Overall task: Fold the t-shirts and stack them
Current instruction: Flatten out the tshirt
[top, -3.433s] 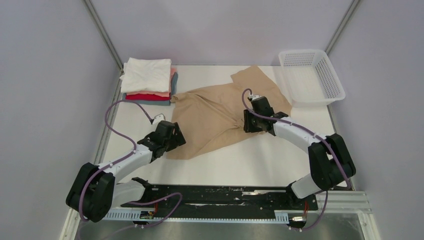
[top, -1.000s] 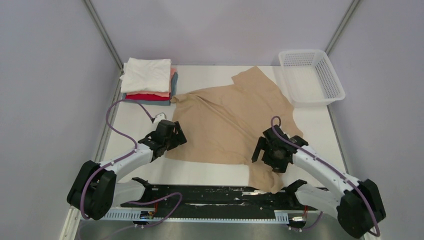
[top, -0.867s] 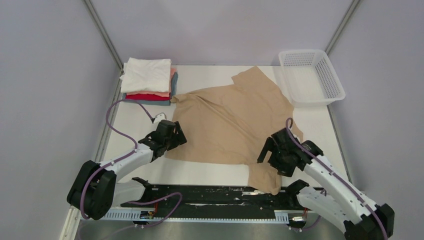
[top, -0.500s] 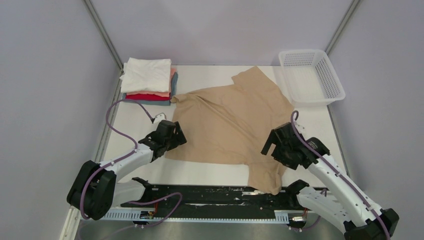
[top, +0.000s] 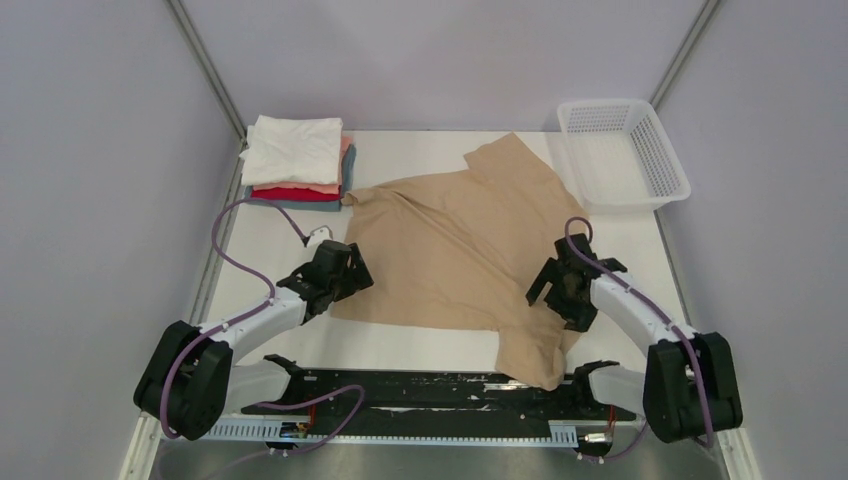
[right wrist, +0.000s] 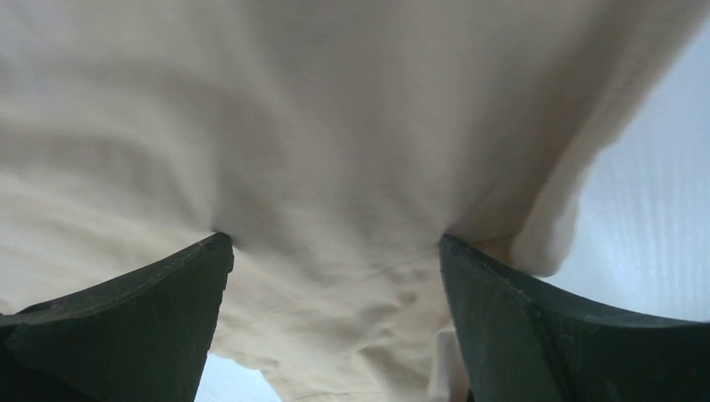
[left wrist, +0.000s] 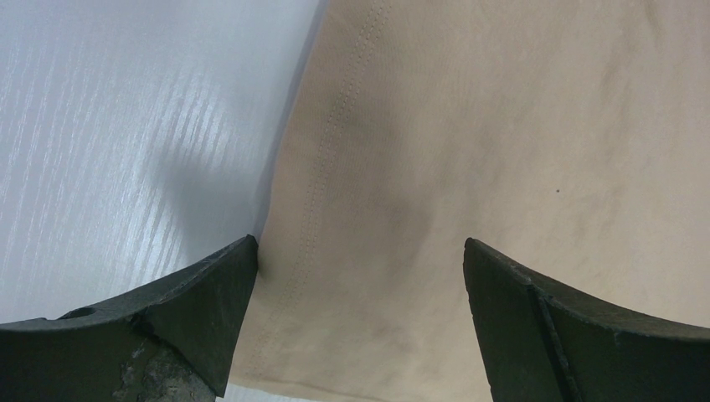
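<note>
- as the tan t-shirt (top: 455, 250) is being laid open across the middle of the table (top: 420, 342), how are the claws being held?
- the left gripper (top: 352, 275) is being held spread wide at the shirt's near left corner. in the left wrist view its jaws are being held apart on either side of the stitched hem (left wrist: 322, 184), and nothing is being pinched. the right gripper (top: 562, 290) is being held just as wide over the shirt's right side. in the right wrist view its tips appear to be pressed into the cloth, but no fold is being clamped.
- why is that placement being used?
- by judgement only, a corner and a side are being lined up for a grasp, so that the garment can be flattened or folded. a flap of the shirt is being draped over the table's near edge, so it is not yet lying square.
- what is being noted of materials and shapes?
- the shirt is being recorded as soft, matte knit cloth, creased in shallow ridges, with a double row of stitching along the hem. one sleeve is being spread toward the white mesh basket (top: 662, 150), a rigid perforated plastic tray. contact between the two cannot be told. the stack of folded shirts (top: 297, 160) is being held at the far left corner as neat rectangles, white on top, then pink, red and blue-grey. the table is being recorded as smooth, white and faintly glossy.
</note>
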Motion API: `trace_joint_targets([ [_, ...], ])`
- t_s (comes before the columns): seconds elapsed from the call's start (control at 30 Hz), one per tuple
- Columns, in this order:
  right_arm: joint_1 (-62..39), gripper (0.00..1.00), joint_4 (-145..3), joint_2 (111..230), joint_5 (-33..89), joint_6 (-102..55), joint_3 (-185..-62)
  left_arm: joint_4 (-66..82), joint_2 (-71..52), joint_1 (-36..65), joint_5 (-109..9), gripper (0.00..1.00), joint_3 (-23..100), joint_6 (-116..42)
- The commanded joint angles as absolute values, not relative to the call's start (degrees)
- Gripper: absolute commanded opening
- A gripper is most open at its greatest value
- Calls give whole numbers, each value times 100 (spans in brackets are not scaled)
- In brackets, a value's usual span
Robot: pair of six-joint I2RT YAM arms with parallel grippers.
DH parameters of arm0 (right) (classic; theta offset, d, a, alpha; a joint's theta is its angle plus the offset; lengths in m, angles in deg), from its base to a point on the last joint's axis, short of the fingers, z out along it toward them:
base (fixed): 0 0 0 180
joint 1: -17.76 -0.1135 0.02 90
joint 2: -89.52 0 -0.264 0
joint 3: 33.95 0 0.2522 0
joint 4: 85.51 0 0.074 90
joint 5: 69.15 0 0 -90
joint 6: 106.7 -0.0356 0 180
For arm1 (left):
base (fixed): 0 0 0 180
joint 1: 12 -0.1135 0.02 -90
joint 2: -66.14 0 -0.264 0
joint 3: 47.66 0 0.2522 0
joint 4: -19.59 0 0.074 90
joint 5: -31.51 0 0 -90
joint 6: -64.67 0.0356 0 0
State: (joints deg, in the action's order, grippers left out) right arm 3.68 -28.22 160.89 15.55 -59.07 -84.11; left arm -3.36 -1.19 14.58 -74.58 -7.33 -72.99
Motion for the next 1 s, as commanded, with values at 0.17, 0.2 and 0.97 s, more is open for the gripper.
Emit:
trace_joint_targets([
  [0.17, 796, 100, -1881, 13990, 1220, -6721, -8024, -670, -36, 1447, -7783, 100, -759, -7404],
  [0.2, 793, 100, -1771, 13896, 1194, -6779, -8052, -677, 10, 1450, -7793, 100, -761, -7403],
  [0.97, 792, 100, -4957, 17959, 1839, -4525, -10922, -362, -897, 1263, -6893, 100, 1042, -6532],
])
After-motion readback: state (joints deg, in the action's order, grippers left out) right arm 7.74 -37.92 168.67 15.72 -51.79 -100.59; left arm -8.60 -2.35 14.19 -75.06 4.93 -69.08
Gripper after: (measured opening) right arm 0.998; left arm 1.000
